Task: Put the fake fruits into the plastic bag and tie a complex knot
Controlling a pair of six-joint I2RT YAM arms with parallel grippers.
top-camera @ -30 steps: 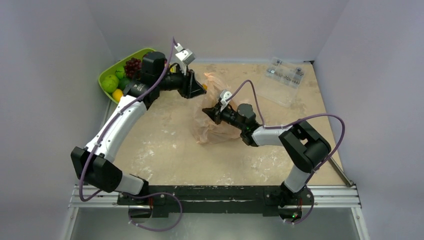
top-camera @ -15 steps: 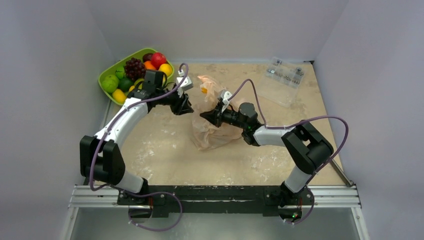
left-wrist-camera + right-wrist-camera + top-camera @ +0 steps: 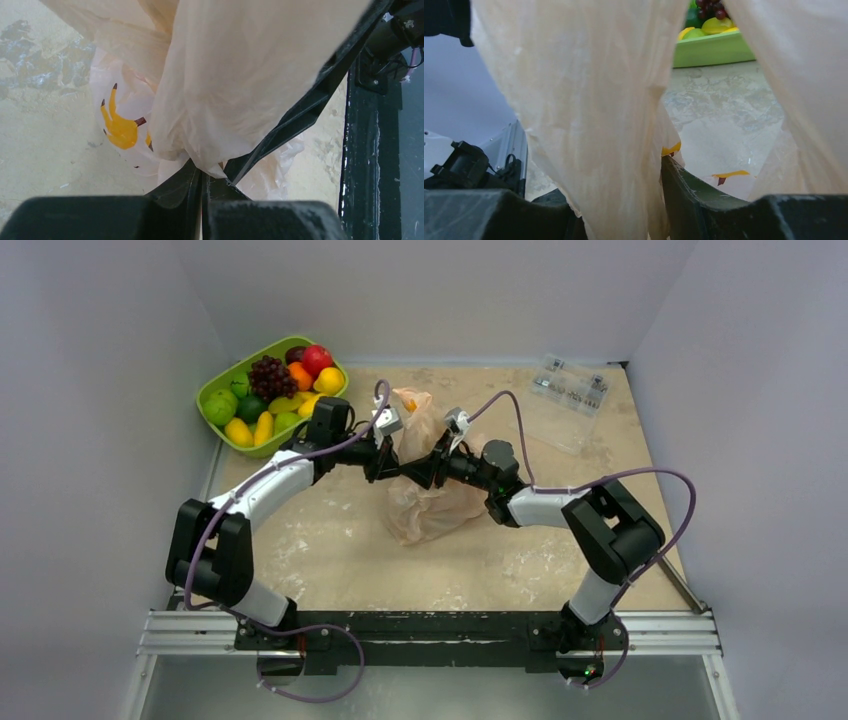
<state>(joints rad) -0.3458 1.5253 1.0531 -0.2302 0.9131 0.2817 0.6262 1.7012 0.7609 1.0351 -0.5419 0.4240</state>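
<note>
The peach plastic bag [image 3: 428, 502] stands crumpled mid-table, its top pulled up between both grippers. My left gripper [image 3: 392, 468] is shut on a fold of the bag's film [image 3: 202, 170]; the bag [image 3: 240, 75] fills that view, with a yellow print showing. My right gripper [image 3: 426, 472] meets it from the right, open. A strip of the bag [image 3: 604, 125] hangs loose between its fingers [image 3: 694, 195]. The fake fruits [image 3: 275, 390] lie in the lime-green tray [image 3: 212, 392] at the back left, also seen as fruits [image 3: 706, 25] past the bag. No knot is in view.
Small clear packets [image 3: 572, 388] lie at the back right. Grey walls close in the table on three sides. The metal rail [image 3: 430, 625] with both arm bases runs along the near edge.
My left arm came down to the bag's top and shut on its film. My right gripper, shut before, has opened at the bag's top.
</note>
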